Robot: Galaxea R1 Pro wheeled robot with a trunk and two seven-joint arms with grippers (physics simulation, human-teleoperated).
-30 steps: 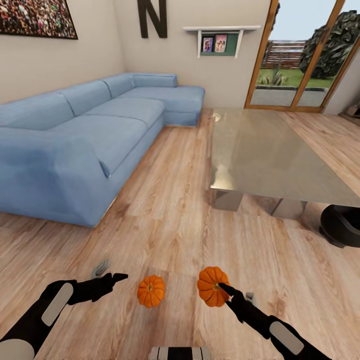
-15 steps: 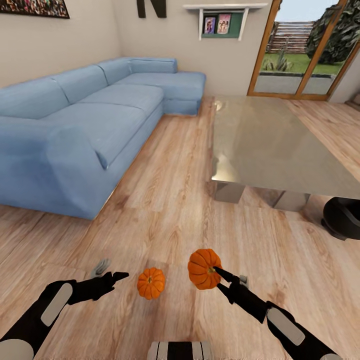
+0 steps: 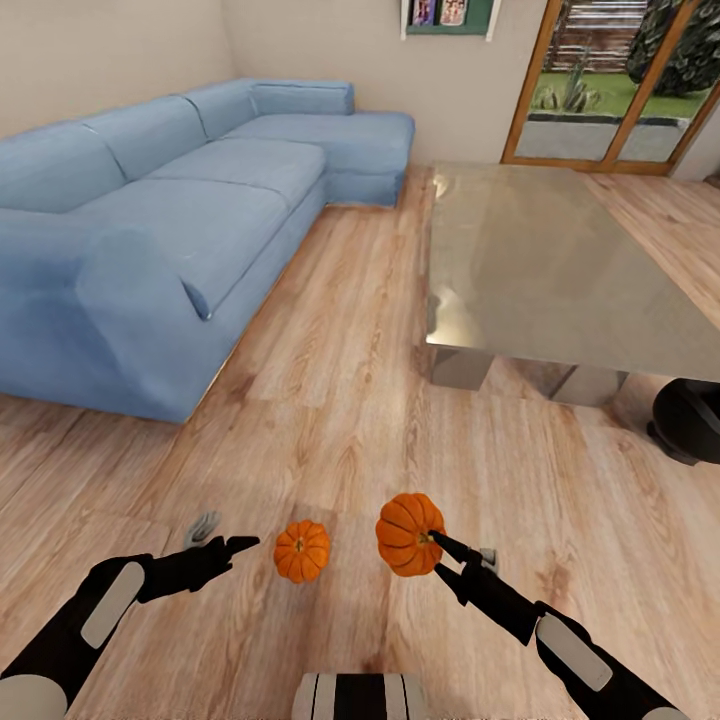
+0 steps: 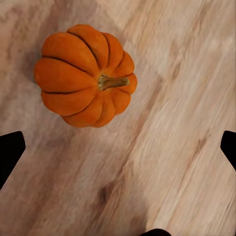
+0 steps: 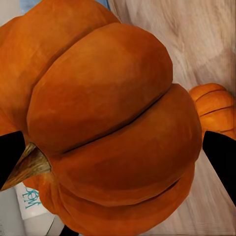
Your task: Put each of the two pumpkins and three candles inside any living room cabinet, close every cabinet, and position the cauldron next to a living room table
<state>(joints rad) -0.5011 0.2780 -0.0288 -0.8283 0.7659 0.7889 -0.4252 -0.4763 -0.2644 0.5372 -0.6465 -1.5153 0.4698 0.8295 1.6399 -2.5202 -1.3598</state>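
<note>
While the right tool point(image 3: 437, 545) pinches one pumpkin point(image 3: 405, 534), the other pumpkin point(image 3: 301, 550) sits on the floor point(image 3: 340, 400) under the spread left tool point(image 3: 235, 545) — nothing stored yet.

Pale wood-grain plank floor point(image 3: 340, 400), satin, faintly streaked. Soft matt blue cloth on the sofa point(image 3: 150, 230). Glossy, mirror-like coffee table top over polished metal legs. Smooth ribbed orange skin with a dull sheen on both pumpkins point(image 3: 301, 551) point(image 3: 408, 535), rough woody stems. Matt black casing on the right gripper point(image 3: 441, 549), with pale grey panels up the arm.
</note>
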